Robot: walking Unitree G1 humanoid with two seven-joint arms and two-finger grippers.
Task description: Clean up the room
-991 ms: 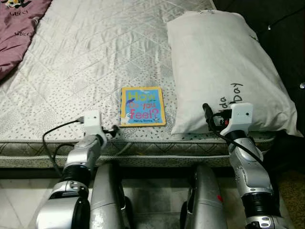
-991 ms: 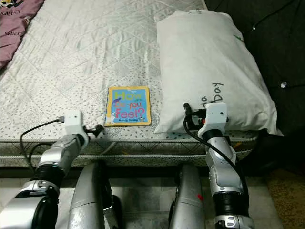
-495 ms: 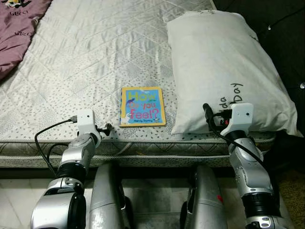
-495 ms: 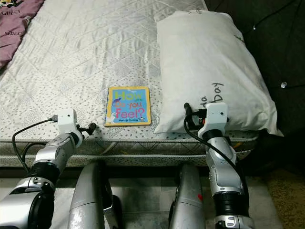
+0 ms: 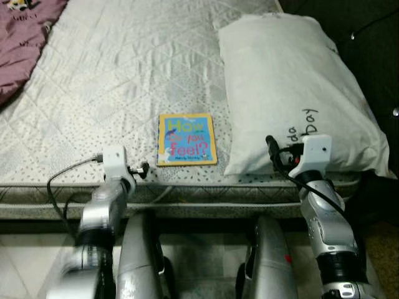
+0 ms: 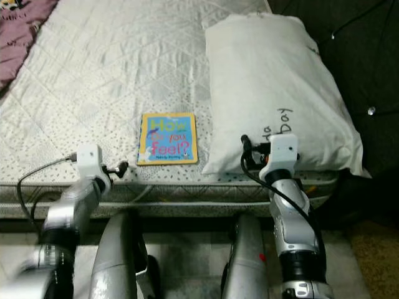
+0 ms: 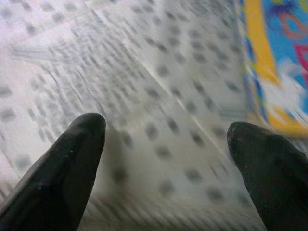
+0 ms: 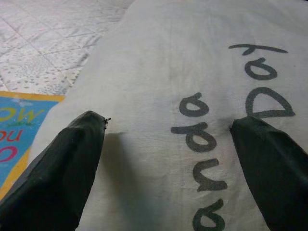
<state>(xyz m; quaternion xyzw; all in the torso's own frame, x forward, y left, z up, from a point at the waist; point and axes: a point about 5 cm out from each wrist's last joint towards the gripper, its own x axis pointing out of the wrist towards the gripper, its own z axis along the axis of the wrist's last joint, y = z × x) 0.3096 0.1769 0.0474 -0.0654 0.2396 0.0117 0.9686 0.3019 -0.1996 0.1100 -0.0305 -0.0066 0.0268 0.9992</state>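
the bed [image 5: 124, 68] carries a book [image 5: 186, 138] near its front edge, a pillow [image 5: 293, 87] just beside it, and purple cloth [image 5: 22, 43] at the far left corner.

One white quilted mattress with a speckled pattern [image 5: 124, 75]. One large white fabric pillow with black lettering [image 5: 293, 87]. One thin square picture book with a yellow border and blue cover [image 5: 186, 139]. One crumpled maroon cloth with printed lettering [image 5: 22, 43]. Two silver arms, each ending in one claw of two long black fingers: left claw [image 7: 166, 163], right claw [image 8: 168, 168].
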